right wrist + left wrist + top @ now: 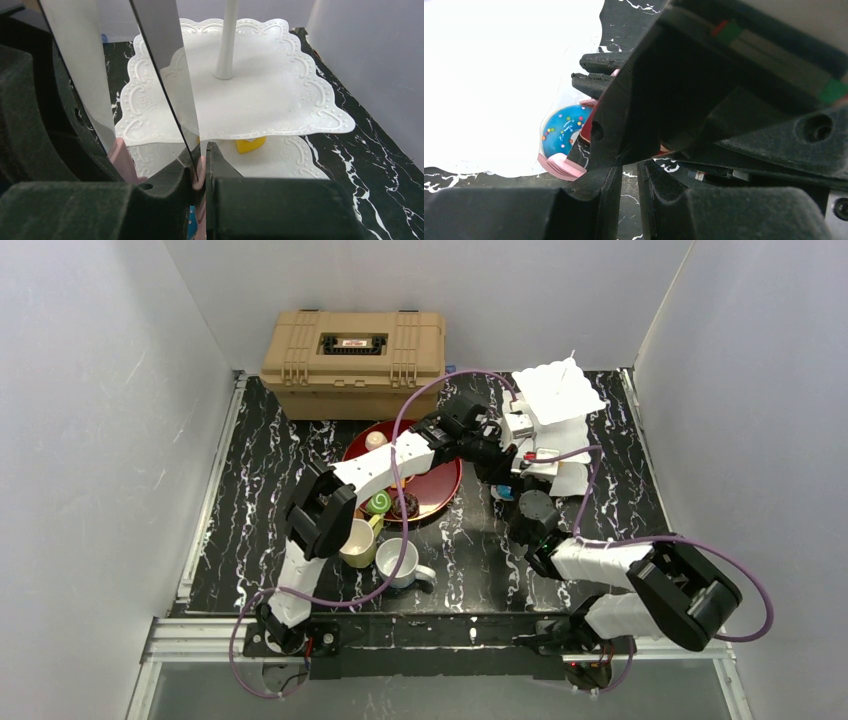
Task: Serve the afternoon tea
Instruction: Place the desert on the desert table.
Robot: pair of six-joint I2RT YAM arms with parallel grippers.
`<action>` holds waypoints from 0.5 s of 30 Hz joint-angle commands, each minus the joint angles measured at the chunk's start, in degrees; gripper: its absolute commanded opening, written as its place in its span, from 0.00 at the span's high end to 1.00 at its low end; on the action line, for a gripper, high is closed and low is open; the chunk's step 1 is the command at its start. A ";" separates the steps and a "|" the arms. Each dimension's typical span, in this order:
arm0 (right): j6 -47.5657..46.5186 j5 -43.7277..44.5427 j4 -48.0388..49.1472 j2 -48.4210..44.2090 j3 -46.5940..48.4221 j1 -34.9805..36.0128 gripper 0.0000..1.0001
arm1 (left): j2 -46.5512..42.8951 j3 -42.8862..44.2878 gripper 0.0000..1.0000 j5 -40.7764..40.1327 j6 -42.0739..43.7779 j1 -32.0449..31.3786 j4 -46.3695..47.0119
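From above, the left arm (390,465) reaches across a red plate (440,490) towards a white tiered stand (560,390) at the far right, and the right arm (600,560) bends in to the same spot. The plate holds a cream ball (375,440), a green swirl (379,503) and a chocolate donut (405,507). Just nearer stand a yellow mug (357,543) and a white mug (400,562), and a toolbox (352,350) sits by the back wall. In the left wrist view, the left gripper (629,200) has its fingers drawn almost together with only a slit of table between them. Beyond them a blue sprinkled donut (564,132) is held between the tongs' pink tips, by the stand's white tier. In the right wrist view, the right gripper (200,172) is clamped on metal tongs (170,75), whose blades rise before the stand. A yellow pastry (250,145) sits on the lower tier under the upper one.
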 commanded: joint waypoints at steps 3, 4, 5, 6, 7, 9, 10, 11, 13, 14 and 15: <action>1.43 -10.00 11.99 3.20 -1.13 -0.72 0.97 | 0.72 2.66 0.83 -4.30 3.02 -0.28 5.61; 1.32 -10.15 12.75 3.82 -1.33 -1.08 0.97 | 0.69 2.55 0.83 -4.43 3.23 -0.28 5.61; 1.25 -10.27 13.49 4.46 -1.43 -1.42 0.97 | 0.59 2.32 0.83 -4.66 3.46 -0.28 5.69; 1.14 -10.46 14.24 5.21 -1.60 -1.77 0.98 | 0.38 1.97 0.83 -4.94 3.78 -0.28 5.77; 1.12 -10.51 14.94 5.63 -1.72 -2.12 0.98 | 0.22 1.67 0.83 -5.22 3.94 -0.28 5.78; 1.11 -10.42 15.88 6.77 -1.84 -2.76 0.99 | -0.30 1.02 0.82 -5.47 4.68 -0.30 5.62; 1.11 -10.26 16.16 7.08 -1.83 -3.03 0.99 | -0.48 0.60 0.81 -5.59 4.91 -0.31 5.72; 1.11 -10.27 16.24 7.28 -1.79 -3.36 0.99 | -0.73 0.21 0.80 -5.71 5.16 -0.32 5.84; 0.80 -10.21 16.08 7.68 -1.46 -3.78 0.99 | -0.70 -0.08 0.79 -6.04 5.34 -0.30 5.92; 0.50 -10.10 16.12 7.87 -1.33 -3.96 0.99 | -0.65 -0.03 0.78 -6.18 5.36 -0.28 5.99; 0.10 -9.78 16.46 8.08 -1.31 -4.15 0.99 | -0.57 -0.07 0.78 -6.15 5.33 -0.33 6.19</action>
